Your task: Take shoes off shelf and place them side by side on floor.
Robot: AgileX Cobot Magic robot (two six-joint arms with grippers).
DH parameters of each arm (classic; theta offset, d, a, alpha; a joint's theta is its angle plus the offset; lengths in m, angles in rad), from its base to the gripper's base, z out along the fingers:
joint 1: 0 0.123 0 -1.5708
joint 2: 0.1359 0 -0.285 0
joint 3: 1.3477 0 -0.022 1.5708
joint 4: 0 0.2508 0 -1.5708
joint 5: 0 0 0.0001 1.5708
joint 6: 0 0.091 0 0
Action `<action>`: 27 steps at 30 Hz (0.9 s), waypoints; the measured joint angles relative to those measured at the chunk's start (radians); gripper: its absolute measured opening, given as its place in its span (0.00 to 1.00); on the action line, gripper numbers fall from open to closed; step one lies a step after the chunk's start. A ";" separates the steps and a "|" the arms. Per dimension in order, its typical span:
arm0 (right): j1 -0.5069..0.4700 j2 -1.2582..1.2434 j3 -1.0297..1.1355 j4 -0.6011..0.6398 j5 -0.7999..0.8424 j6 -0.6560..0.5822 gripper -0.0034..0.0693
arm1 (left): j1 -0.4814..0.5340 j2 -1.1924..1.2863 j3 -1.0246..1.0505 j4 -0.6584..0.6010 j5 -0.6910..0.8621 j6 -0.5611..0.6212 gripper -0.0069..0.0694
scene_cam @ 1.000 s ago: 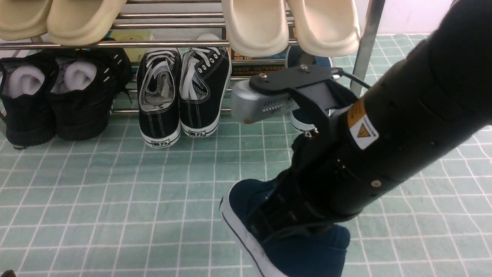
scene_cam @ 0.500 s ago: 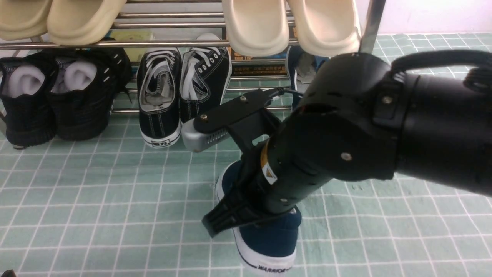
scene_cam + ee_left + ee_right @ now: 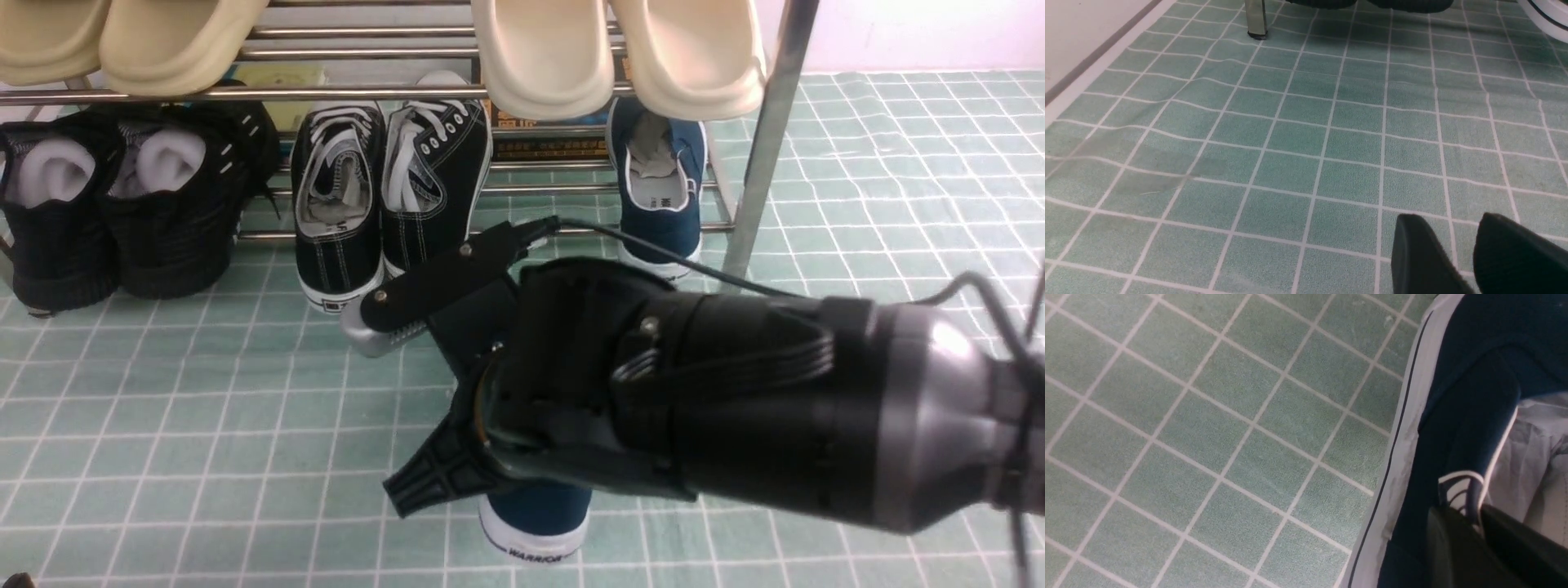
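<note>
Closest to us, the robot's black right arm (image 3: 735, 408) fills the lower right of the front view, reaching low across the floor (image 3: 204, 425), a pale green cloth with a white grid. Its right gripper (image 3: 1474, 516) is pinched onto the side wall of a navy slip-on (image 3: 535, 514). In the right wrist view we see the two dark fingers (image 3: 1447, 547) squeezing the shoe's blue collar between them, one outside and one over the grey insole. The shoe sits low, heel toward us, with its white sole and the word WARRIOR showing beneath the arm. We cannot tell whether the sole touches the floor.

The left gripper (image 3: 1453, 222) appears only in its own wrist view. Its fingers stand a narrow gap apart with nothing between them, low over bare floor. A chrome foot of the shelf (image 3: 1255, 20) stands well beyond them.

Farther back in the front view stands the shelf itself, made of shiny metal rods and upright posts. On its bottom tier, just beside the right post (image 3: 759, 163), rests the second navy slip-on (image 3: 657, 188), heel toward us and well apart from its held mate. To its left are black lace-up sneakers (image 3: 384, 204) and, farther left, a pair of black mesh shoes (image 3: 122, 212). Beige foam slippers (image 3: 620, 57) lie on the tier above.
</note>
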 joint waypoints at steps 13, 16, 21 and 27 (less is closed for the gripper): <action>0.004 0.066 -0.014 0.125 -0.019 0.119 0.27 | 0.000 0.000 0.000 0.000 0.000 0.000 0.40; 0.004 0.039 -0.049 0.200 0.001 0.057 0.41 | 0.000 0.000 0.000 0.000 0.000 0.000 0.40; -0.020 -0.039 -0.171 0.294 0.135 -0.145 0.57 | 0.000 0.000 0.000 0.000 0.000 0.000 0.40; -0.132 -0.122 -0.329 0.313 0.309 -0.380 0.38 | 0.000 0.000 0.000 0.000 0.000 0.000 0.40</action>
